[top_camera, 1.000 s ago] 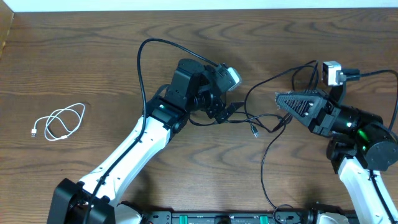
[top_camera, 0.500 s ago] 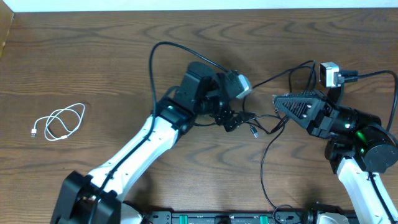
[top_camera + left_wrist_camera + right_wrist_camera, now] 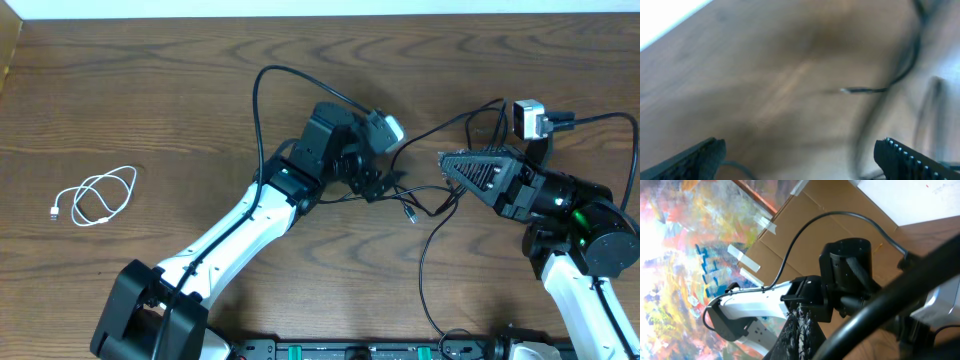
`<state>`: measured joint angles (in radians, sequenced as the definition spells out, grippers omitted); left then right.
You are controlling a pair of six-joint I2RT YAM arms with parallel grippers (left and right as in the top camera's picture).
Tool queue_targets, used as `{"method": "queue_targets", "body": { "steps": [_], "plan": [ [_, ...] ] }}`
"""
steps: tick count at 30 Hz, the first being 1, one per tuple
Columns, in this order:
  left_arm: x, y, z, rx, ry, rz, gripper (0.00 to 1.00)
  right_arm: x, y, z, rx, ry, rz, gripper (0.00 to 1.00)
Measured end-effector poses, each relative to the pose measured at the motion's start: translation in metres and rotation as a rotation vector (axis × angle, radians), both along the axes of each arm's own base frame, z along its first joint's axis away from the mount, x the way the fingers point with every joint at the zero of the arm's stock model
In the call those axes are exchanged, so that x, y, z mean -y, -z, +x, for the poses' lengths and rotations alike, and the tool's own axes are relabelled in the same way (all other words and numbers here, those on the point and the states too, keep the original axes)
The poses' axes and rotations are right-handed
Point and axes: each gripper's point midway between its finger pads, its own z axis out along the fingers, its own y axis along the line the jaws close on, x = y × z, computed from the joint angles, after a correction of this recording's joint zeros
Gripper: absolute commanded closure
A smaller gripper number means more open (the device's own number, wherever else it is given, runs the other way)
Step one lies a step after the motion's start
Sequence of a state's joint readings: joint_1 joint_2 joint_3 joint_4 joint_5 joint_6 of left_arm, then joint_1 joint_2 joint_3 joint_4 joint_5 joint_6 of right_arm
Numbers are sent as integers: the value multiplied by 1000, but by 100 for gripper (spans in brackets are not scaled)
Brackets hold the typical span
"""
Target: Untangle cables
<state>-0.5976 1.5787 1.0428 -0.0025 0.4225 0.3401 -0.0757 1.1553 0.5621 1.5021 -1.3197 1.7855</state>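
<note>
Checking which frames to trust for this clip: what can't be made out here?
Left wrist view: blurred; the thin black cables and their plugs are smears.
Overhead: the left gripper covers the cables' crossing; plugs on the coiled white cable are too small.
Right wrist view: a thick black cable hides whether the shut right gripper pinches anything.

The left wrist view is smeared throughout: the surface (image 3: 740,75) is a brown blur, and a black cable (image 3: 872,90) is a soft streak whose tip is unreadable. The bottom edge crops the left hand (image 3: 800,157). In the right wrist view the right hand (image 3: 800,330) is cropped likewise, beside a blurred strand (image 3: 880,305) of black cable.
</note>
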Motion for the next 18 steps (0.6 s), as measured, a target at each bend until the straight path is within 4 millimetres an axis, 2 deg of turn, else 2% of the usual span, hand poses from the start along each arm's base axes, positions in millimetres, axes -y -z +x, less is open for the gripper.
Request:
{"method": "queue_targets", "body": {
  "steps": [7,11,14,15,18],
  "plan": [
    [-19,-21,44,167,-180,10,0,-1,-2,-3,-59,-20,18,99],
    [-48,-8,68,163,-284,55,0,-1,-4,-6,-68,-25,21,99],
    [-88,7,92,150,-409,113,0,-1,-5,-7,-68,-26,22,99],
    [-113,11,104,145,-475,133,0,-1,-5,-7,-69,-26,22,99],
    [-147,11,117,133,-573,131,0,-1,-5,-7,-68,-26,22,99]
  ]
}}
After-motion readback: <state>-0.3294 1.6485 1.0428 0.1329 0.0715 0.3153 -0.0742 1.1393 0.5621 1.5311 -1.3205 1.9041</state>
